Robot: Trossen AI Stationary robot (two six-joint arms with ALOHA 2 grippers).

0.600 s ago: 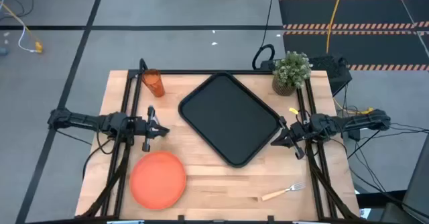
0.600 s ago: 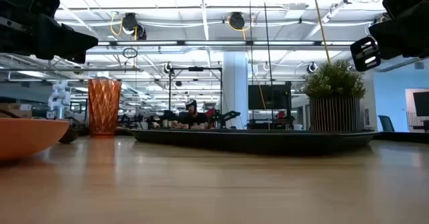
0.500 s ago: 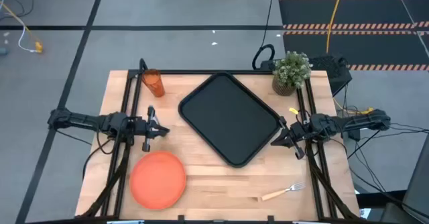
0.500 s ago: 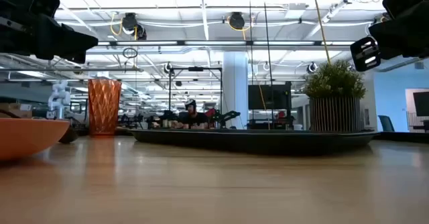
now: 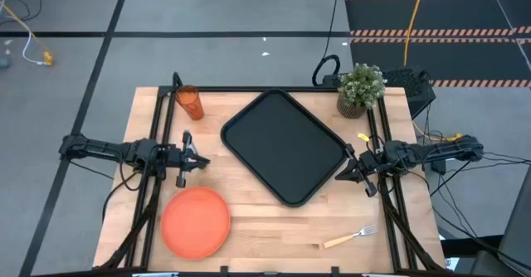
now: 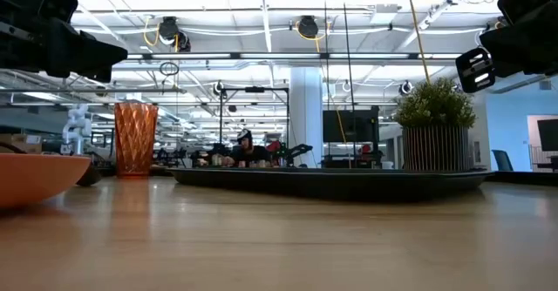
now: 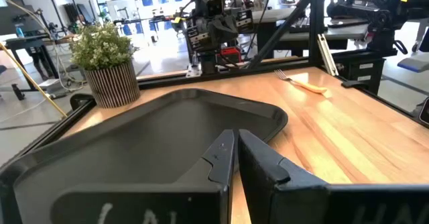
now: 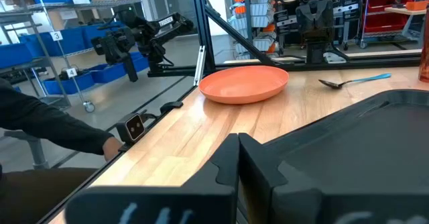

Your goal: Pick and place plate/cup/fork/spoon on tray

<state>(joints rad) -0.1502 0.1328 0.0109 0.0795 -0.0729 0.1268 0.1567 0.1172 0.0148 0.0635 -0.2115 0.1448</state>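
The tray (image 5: pixel 286 147) lies empty at the centre of the table (image 5: pixel 274 227), turned diagonally, with no task item on it yet. The left end effector (image 5: pixel 199 162) hovers at the left side of the table, fingers closed and holding nothing. The right end effector (image 5: pixel 344 174) hovers just off the tray's right corner, likewise closed and empty.

The plate (image 5: pixel 196 220) lies flat on the table near the front edge, on the left arm's side and toward the front from the left end effector. It is well apart from the right end effector, with the tray's front corner between them. The left arm is therefore the nearer one for the plate. Being round, the plate has no long axis to align with.

The cup (image 5: pixel 190 102) stands upright at the rear left corner, also on the left arm's side. The fork (image 5: pixel 349 237) lies near the front right, tines pointing right and slightly rearward, nearer the right arm. The spoon (image 8: pixel 354 80) shows clearly only in the right wrist view, lying flat beside the plate, handle pointing away from it.

Either end effector must open before any grasp.
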